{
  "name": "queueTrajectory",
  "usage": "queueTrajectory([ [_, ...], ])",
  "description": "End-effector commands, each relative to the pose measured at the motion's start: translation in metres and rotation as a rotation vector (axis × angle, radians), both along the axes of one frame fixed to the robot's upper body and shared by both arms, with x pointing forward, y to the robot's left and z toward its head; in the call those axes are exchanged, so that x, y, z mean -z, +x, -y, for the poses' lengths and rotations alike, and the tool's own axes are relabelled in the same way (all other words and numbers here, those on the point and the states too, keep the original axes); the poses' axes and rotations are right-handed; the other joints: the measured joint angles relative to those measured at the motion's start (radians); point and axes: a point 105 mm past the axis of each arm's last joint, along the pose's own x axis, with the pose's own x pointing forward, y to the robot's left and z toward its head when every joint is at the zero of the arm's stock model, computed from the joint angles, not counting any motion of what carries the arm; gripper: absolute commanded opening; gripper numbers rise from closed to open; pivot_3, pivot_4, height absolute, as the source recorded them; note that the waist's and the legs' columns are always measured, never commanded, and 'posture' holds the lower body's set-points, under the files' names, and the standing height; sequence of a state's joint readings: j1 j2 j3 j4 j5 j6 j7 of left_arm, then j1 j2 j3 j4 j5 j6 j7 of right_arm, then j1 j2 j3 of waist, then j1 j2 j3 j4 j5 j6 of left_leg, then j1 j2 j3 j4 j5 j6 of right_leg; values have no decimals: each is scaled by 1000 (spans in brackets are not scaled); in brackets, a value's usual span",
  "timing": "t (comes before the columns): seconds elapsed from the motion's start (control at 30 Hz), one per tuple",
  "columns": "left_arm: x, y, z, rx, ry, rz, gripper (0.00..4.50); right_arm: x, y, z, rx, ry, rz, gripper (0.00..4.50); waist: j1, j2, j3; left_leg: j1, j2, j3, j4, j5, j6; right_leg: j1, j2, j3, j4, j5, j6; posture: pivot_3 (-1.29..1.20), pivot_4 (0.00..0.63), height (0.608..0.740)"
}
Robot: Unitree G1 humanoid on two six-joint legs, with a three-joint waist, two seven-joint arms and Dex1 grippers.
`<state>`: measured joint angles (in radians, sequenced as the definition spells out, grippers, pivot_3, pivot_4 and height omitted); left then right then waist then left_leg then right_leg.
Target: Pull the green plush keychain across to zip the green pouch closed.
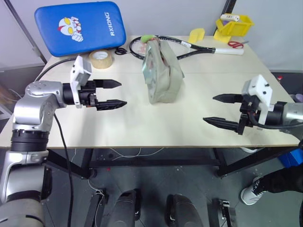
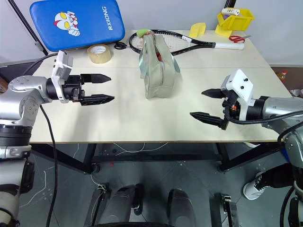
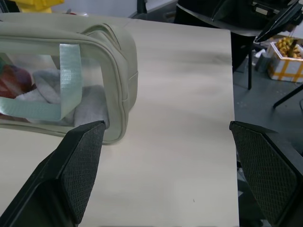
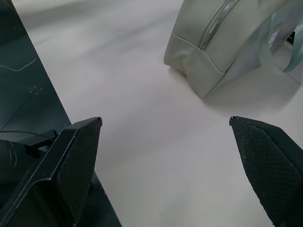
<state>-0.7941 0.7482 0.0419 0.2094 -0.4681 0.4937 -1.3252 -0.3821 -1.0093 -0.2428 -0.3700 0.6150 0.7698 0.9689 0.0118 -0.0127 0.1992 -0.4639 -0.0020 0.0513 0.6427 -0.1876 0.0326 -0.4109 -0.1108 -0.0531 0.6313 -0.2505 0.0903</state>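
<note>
Green pouch (image 1: 161, 73) stood upright near the middle of the table (image 1: 142, 127), its green plush keychain (image 1: 147, 38) at the far end by a racket (image 1: 189, 47); left gripper (image 1: 110, 94) hovered well to its left, fingers spread wide and holding nothing; right gripper (image 1: 222, 110) hung apart on the other side, fingers likewise parted and empty.

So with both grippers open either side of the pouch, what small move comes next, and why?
Probably bring the right gripper in toward the green pouch, since both it and the left gripper hang open and clear of the pouch, and the green plush keychain sits untouched at its far end.
</note>
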Motion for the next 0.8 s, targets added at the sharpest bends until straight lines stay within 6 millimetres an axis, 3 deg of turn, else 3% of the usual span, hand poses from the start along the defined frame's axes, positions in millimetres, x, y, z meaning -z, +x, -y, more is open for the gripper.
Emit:
queueTrajectory([
  [0.03, -21, 4, -1, -31, -68, 26, 4449, -14, -3, -2, -10, 3, 60, 4500, 0, 0, 0, 0, 0, 0, 0, 0, 0, 0, 0, 0, 0, 0, 0, 0, 150, 740],
  [0.53, -26, 8, -2, -43, -72, 72, 4449, -24, 11, 3, 94, 19, 88, 4500, 0, 0, 0, 0, 0, 0, 1, 0, 1, 0, 0, 0, 0, 0, 0, 0, 150, 740],
  [0.67, -44, 12, -3, -64, -218, 94, 4449, -49, 29, -25, 71, 66, 58, 4500, -9, 1, 1, -1, 0, 0, 1, 0, 0, -2, -2, -1, 1, 2, 1, 0, 150, 740],
  [0.8, -52, 15, -3, -68, -257, 101, 4449, -69, 54, -49, 80, 117, 38, 4500, -23, 1, 1, -1, 0, 0, 1, 1, 1, -2, -1, -2, 1, 2, 1, 0, 150, 740],
])
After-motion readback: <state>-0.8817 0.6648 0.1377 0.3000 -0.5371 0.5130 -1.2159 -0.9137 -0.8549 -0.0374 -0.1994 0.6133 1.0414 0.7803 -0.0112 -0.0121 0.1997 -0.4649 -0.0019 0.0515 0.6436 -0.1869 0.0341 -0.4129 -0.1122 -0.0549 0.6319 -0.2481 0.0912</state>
